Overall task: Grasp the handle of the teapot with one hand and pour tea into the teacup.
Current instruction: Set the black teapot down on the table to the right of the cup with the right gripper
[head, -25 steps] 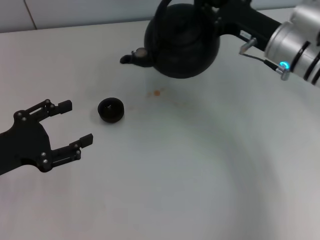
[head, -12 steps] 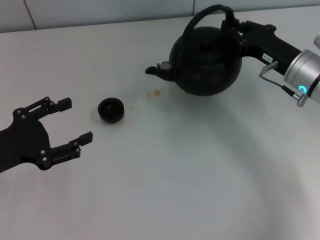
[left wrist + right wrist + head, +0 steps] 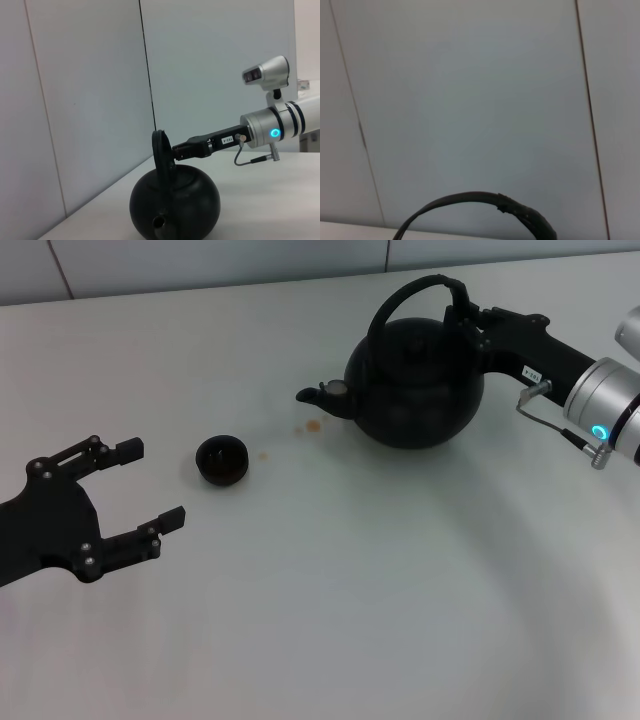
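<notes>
Left pincer: a flat black skeletal frame with bolt heads, hovering over the counter's left, its two fingers spread wide and holding nothing.
Teacup: a tiny round dark bowl without a handle, standing upright just right of the left pincer's fingertips, well apart from the pot.
Counter: a smooth, matte, pale surface; a few small brownish spots lay between cup and spout.
Teapot: round-bellied, matte black, flat-lidded, standing upright on the counter at the far right, its short spout with a silvery tip aimed left at the cup.
Handle: a thick black hoop arching over the lid.
Right pincer: black, on a silver arm with a blue ring light, pinched onto the handle's right side near the top.
Left wrist view: showed the pot from the spout side (the hoop edge-on), the belly plainly on the counter, with grey wall panels behind.
Right wrist view: showed only the hoop's arc against those panels; the head view showed just a strip of them along its top edge, and not this closeness.
</notes>
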`<state>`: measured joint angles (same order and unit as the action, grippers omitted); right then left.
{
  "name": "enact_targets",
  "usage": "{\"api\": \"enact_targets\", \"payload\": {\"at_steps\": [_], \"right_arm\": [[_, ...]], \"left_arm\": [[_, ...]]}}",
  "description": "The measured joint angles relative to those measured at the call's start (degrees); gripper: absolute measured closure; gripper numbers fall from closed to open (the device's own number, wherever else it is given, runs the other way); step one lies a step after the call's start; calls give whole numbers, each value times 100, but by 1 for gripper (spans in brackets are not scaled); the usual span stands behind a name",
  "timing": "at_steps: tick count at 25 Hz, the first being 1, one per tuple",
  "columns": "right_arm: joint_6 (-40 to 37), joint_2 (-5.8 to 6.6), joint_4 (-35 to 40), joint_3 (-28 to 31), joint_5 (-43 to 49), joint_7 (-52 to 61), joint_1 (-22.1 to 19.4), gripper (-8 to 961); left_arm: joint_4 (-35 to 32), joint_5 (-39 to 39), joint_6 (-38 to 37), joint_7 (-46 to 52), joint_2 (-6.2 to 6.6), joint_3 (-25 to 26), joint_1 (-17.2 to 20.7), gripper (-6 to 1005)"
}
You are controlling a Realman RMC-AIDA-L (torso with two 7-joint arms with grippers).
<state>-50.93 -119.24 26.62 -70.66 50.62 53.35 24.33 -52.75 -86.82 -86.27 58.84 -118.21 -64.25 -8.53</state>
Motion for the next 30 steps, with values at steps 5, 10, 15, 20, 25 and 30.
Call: {"api": "enact_targets", "payload": {"at_steps": [5, 10, 15, 20, 25, 30], "right_arm": [[83, -2, -127, 1, 0, -2, 84, 814], [144, 3, -226, -1, 9, -4, 142, 815], [346, 6, -255, -52, 29, -3, 194, 815], [337, 13, -245, -79, 95, -3, 188, 815], [240, 16, -159, -89, 340, -4, 144, 829], [234, 10, -85, -79, 451, -3, 115, 674]], "left_arm": [[1, -7, 0, -43, 1, 0, 1, 197], [1, -10, 1, -105, 1, 0, 0, 197], [1, -7, 2, -105, 1, 0, -16, 197], [1, 16, 2, -105, 5, 2, -21, 197], [1, 15, 11, -102, 9, 8, -39, 197], [1, -3, 34, -66, 9, 9, -62, 197]]}}
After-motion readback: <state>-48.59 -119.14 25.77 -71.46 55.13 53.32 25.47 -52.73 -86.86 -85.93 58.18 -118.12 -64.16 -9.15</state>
